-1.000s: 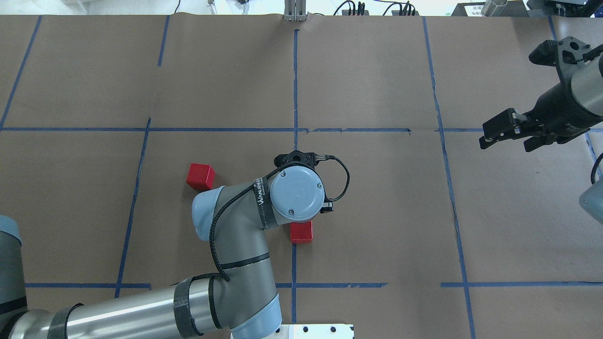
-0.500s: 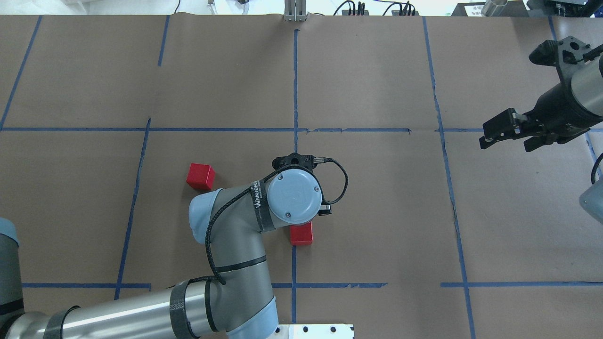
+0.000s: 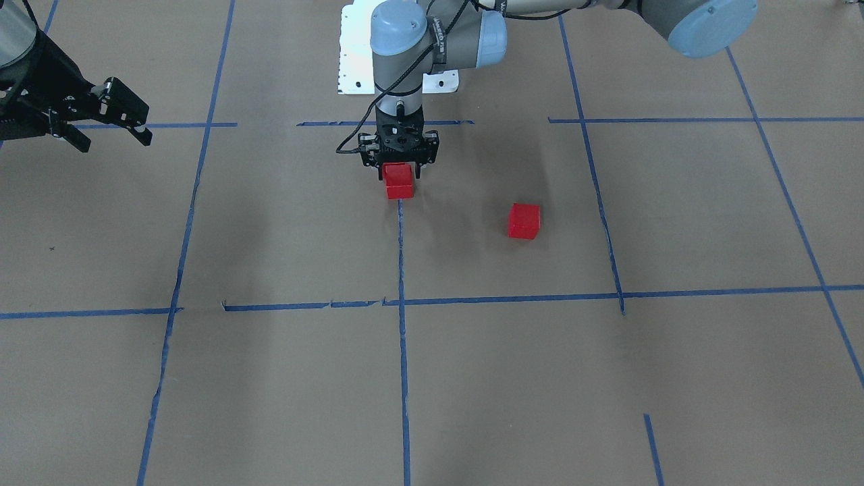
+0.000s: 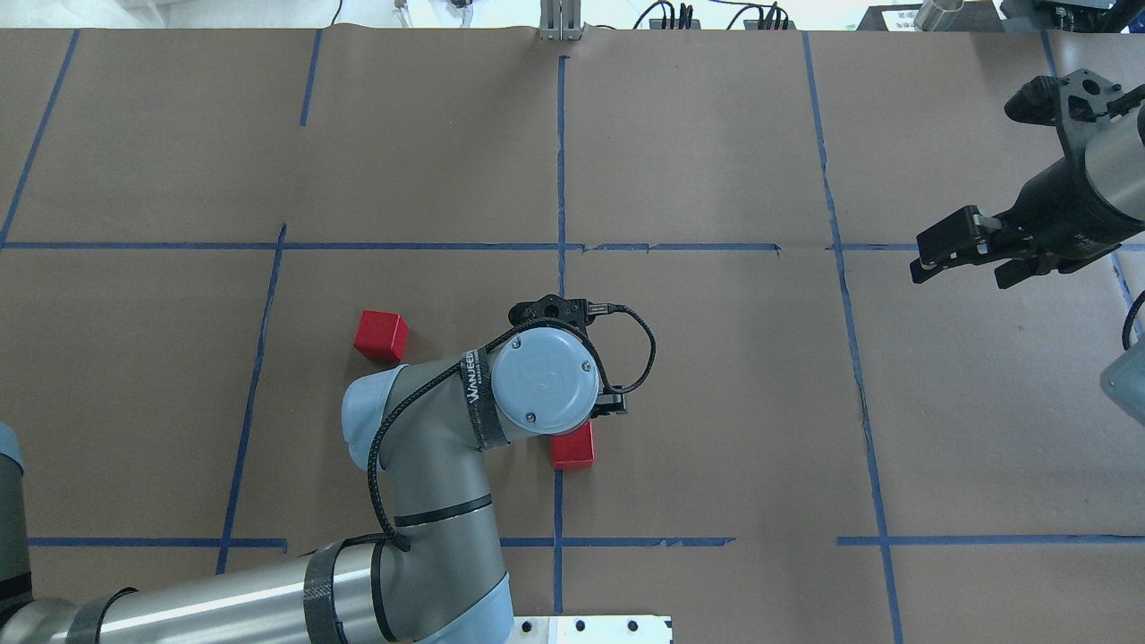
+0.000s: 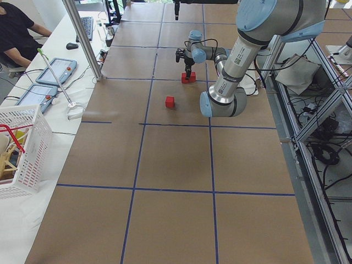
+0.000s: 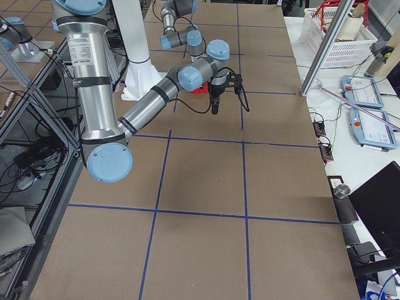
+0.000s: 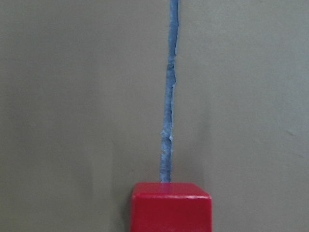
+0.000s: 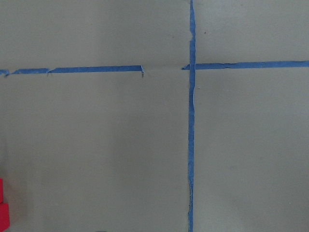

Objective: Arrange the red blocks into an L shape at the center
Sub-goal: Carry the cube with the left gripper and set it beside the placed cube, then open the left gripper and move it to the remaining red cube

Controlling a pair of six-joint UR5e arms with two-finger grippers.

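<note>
Brown paper table (image 4: 716, 402) gridded in blue tape (image 4: 268, 246). From the robot's left, left arm (image 4: 429, 501) bent over the middle line (image 4: 561, 161), wrist pointing straight down. Far off at the right side, right gripper (image 4: 959, 271) above the table, fingers spread, nothing between them. Under the left wrist, left gripper (image 3: 399, 173), fingers parted, straddling the top of one red block (image 3: 399, 190), not closed on it. Sits on the middle line, robot-side of the center (image 3: 401, 302). Apart from it, toward the robot's left, second red block (image 3: 524, 221) alone on the paper.
</note>
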